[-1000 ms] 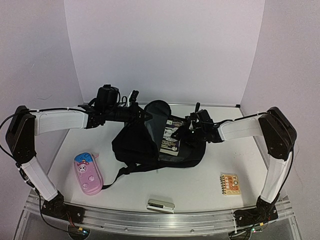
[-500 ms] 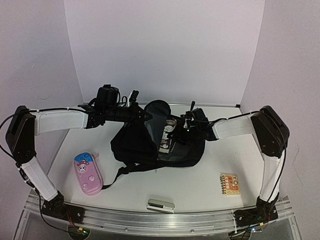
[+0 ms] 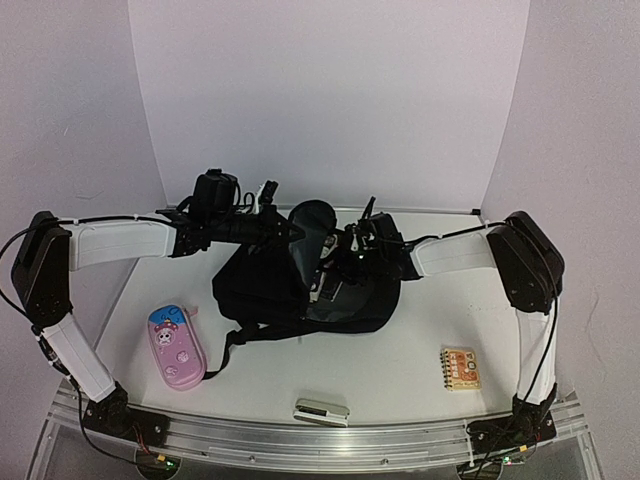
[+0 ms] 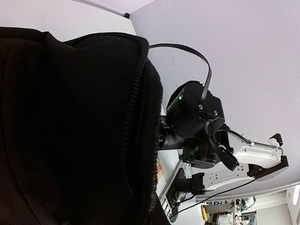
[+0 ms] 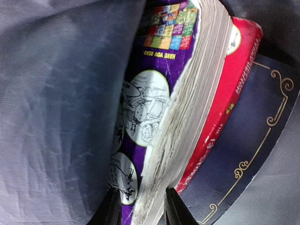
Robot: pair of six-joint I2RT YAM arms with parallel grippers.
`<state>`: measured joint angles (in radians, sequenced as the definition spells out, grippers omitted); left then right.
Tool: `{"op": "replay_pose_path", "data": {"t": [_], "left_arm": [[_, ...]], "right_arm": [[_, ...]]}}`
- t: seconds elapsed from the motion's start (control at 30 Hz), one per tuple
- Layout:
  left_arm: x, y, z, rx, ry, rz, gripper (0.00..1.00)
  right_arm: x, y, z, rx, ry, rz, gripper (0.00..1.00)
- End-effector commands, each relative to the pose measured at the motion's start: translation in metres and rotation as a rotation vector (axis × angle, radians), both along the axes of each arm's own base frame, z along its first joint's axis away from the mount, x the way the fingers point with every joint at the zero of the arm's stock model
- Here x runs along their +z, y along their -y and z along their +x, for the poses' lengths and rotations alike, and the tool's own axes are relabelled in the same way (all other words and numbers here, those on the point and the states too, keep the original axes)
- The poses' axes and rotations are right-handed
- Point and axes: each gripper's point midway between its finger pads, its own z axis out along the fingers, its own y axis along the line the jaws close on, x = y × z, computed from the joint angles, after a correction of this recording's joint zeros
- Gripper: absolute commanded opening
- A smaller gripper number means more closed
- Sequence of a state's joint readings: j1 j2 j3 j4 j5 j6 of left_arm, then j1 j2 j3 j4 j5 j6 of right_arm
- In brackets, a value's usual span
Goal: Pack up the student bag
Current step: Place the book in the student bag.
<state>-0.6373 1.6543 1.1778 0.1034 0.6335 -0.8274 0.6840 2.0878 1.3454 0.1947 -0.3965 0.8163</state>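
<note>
Student bag, black, lies at the centre of the table. The left gripper is pressed together on the bag's upper rim at 12 o'clock and holds it lifted. The right gripper enters the opening from 3 o'clock. Its fingers pinch a purple-covered book that stands between the grey lining and a red book, with a dark-blue book behind. A pink case lies at the bag's 8 o'clock and a spiral notepad at its 4 o'clock.
</note>
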Motion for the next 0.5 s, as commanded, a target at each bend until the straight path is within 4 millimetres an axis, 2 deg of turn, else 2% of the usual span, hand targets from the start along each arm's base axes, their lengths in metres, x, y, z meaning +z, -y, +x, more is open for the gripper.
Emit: {"op": "replay_pose_path", "data": {"t": [0.0,0.13,0.27,0.33,0.47], "left_arm": [[0.015,-0.016,0.01,0.059,0.03,-0.016,0.0],[0.006,-0.045,0.018,0.133,0.002,0.007,0.0],[-0.017,-0.066,0.024,0.184,-0.049,0.078,0.0],[-0.03,-0.076,0.025,0.205,-0.08,0.112,0.0],[-0.052,-0.09,0.029,0.241,-0.115,0.168,0.02]], "right_arm": [[0.051,-0.017,0.011,0.037,0.152,0.09,0.35],[0.061,-0.002,0.012,-0.019,0.17,0.063,0.51],[0.059,0.021,0.011,-0.093,0.164,-0.007,0.58],[0.065,0.032,0.007,-0.115,0.18,-0.035,0.62],[0.091,0.059,-0.004,-0.148,0.238,-0.109,0.71]]}}
